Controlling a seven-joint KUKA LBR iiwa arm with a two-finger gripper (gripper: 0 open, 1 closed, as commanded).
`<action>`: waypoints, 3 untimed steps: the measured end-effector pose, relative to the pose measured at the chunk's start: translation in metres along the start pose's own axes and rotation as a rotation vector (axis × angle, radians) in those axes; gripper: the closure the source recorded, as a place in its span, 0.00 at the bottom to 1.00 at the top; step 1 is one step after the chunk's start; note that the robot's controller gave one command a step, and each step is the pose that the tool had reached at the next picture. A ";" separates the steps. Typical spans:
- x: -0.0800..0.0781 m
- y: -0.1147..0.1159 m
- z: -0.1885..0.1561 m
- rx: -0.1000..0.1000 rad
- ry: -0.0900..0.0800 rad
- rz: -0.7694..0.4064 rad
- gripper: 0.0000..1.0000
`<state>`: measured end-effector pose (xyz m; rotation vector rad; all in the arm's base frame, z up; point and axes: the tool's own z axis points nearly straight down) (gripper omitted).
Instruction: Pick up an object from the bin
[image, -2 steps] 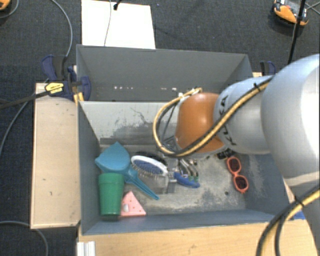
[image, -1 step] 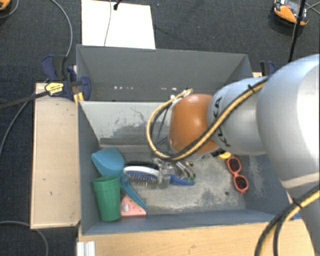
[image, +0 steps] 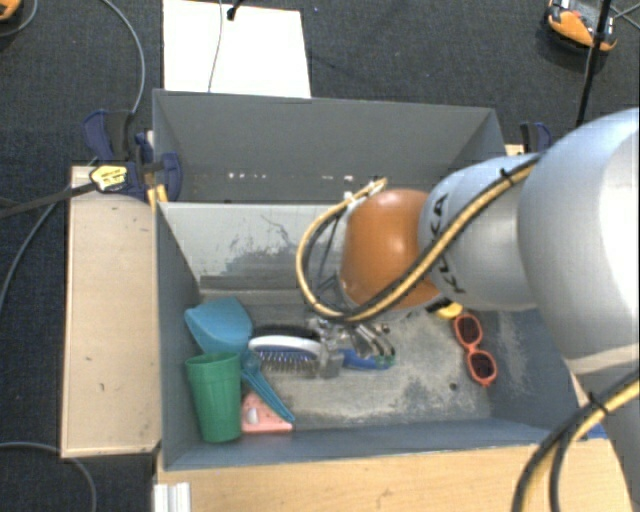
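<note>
My gripper (image: 347, 342) is down near the bin floor in the middle, under the orange wrist cover. It sits right over the handle end of a white and blue brush (image: 284, 354), which lies flat with its bristle head pointing left. The brush's blue handle (image: 368, 362) shows just beneath and to the right of the gripper. Whether the brush is gripped is hidden by the gripper's body.
A blue scoop (image: 220, 324) lies at the left over a green cup (image: 214, 397), with a pink piece (image: 262, 416) beside the cup. Orange sunglasses (image: 474, 347) lie at the right. The arm covers the bin's right rear part.
</note>
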<state>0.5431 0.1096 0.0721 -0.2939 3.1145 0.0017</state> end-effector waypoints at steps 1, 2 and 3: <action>-0.012 -0.009 -0.115 0.001 -0.002 0.016 1.00; -0.012 -0.009 -0.115 0.001 -0.002 0.016 1.00; -0.014 -0.005 -0.230 0.001 -0.004 -0.004 1.00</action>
